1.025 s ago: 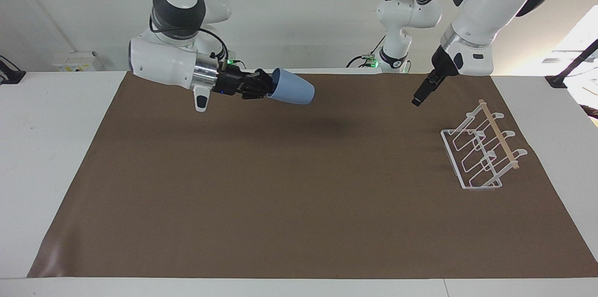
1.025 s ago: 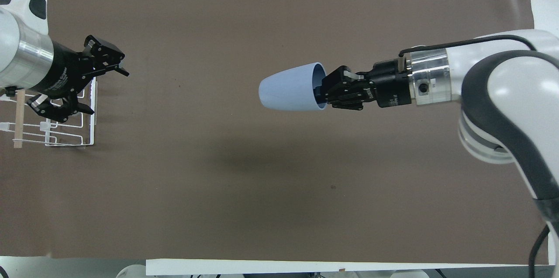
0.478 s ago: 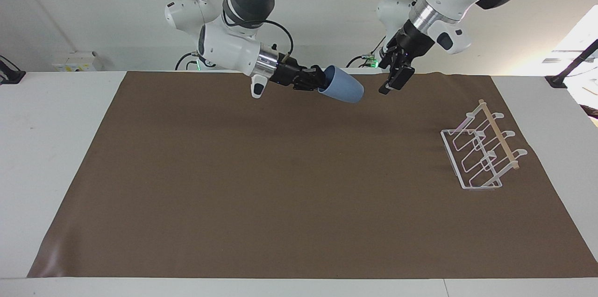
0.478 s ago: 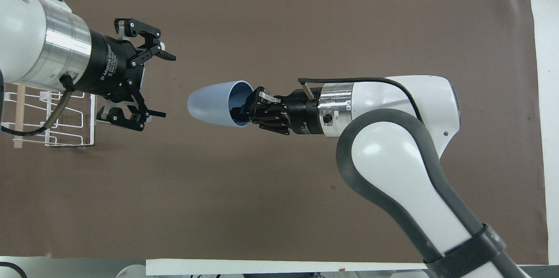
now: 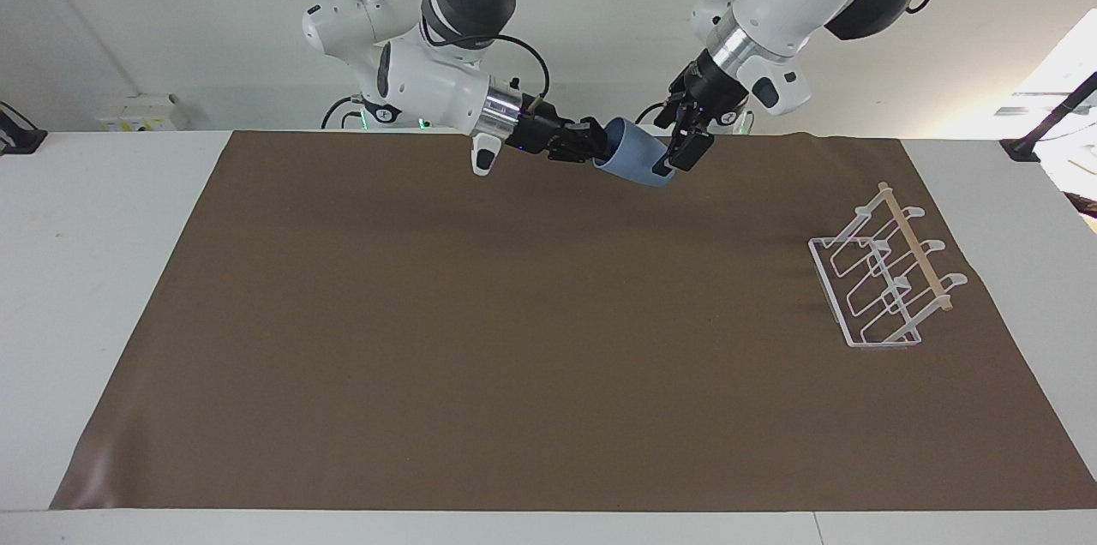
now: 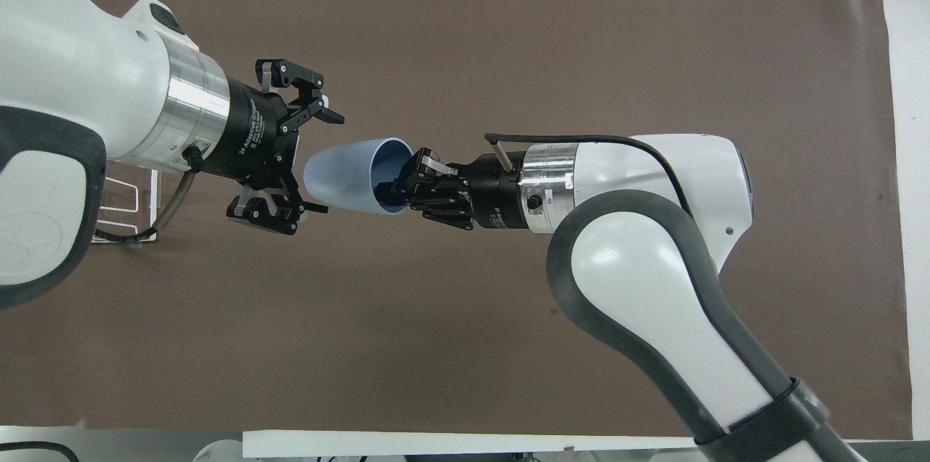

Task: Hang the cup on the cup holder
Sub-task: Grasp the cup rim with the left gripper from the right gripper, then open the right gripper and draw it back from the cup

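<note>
The light blue cup [image 5: 636, 161] hangs in the air over the brown mat, about midway between the robots' edge and the far edge, lying on its side. My right gripper [image 5: 591, 146] is shut on the cup's rim, one finger inside the mouth; it also shows in the overhead view [image 6: 399, 186]. The cup [image 6: 345, 175] points its closed end at my left gripper [image 6: 327, 163], which is open with its fingers either side of that end. In the facing view the left gripper [image 5: 677, 152] meets the cup's base; I cannot tell whether they touch. The white wire cup holder [image 5: 883, 279] stands at the left arm's end of the table.
A brown mat [image 5: 548, 339] covers most of the white table. In the overhead view the left arm hides most of the cup holder [image 6: 155, 193]. Nothing else stands on the mat.
The right gripper has carried the cup a little toward the left arm's end. The left gripper has swung in from the holder's side, and its open fingers now straddle the cup's closed end.
</note>
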`<action>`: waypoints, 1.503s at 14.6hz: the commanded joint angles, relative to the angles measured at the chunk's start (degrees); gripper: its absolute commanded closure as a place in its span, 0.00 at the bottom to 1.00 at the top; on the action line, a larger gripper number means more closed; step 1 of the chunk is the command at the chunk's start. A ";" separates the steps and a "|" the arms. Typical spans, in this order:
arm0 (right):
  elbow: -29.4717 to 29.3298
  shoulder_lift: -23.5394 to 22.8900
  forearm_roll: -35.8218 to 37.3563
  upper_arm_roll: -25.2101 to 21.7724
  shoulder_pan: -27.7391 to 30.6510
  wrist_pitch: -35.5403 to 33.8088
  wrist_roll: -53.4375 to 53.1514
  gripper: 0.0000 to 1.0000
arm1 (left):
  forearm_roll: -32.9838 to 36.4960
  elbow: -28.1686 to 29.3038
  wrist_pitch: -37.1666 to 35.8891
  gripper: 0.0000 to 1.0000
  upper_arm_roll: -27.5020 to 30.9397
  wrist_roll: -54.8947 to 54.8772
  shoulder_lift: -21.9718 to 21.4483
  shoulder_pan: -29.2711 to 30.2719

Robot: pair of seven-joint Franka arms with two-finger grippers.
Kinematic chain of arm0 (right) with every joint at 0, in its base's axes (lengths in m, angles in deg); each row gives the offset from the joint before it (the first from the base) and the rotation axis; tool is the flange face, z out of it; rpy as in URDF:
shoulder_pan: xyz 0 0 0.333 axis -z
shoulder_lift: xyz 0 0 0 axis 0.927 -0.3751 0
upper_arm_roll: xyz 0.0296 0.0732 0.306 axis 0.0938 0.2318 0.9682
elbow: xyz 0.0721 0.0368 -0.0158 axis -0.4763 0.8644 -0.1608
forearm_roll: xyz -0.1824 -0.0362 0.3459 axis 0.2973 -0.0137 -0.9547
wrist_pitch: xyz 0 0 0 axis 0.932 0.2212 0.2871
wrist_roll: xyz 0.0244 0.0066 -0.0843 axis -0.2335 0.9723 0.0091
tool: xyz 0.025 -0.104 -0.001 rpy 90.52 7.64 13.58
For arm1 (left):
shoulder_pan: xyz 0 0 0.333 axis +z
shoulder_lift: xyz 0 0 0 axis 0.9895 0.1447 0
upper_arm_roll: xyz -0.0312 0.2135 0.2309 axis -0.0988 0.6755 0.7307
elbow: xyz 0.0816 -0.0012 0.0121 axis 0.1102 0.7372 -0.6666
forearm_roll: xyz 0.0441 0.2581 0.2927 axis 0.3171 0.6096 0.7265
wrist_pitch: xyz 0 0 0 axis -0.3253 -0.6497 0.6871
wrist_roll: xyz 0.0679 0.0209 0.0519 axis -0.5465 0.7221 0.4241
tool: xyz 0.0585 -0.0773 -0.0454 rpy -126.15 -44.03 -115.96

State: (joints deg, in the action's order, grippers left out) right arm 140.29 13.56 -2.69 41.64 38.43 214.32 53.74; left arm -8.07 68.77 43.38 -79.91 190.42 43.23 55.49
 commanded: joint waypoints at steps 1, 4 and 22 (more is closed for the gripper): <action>0.55 0.57 -1.16 0.23 0.36 0.34 -0.45 1.00 | -0.87 6.58 5.33 0.00 0.43 0.49 -2.81 -2.10; 0.55 0.57 -1.25 0.23 0.36 0.34 -0.45 1.00 | -1.04 7.82 6.40 0.06 0.34 0.48 -2.99 -2.28; 0.64 4.17 5.93 -0.38 11.07 5.53 -2.56 0.01 | 1.66 7.21 8.25 1.00 0.78 0.41 -2.38 0.43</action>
State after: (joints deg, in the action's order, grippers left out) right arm 140.12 15.77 -0.24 41.50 43.99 219.62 51.62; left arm -8.89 74.38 53.98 -79.59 192.01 42.46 53.92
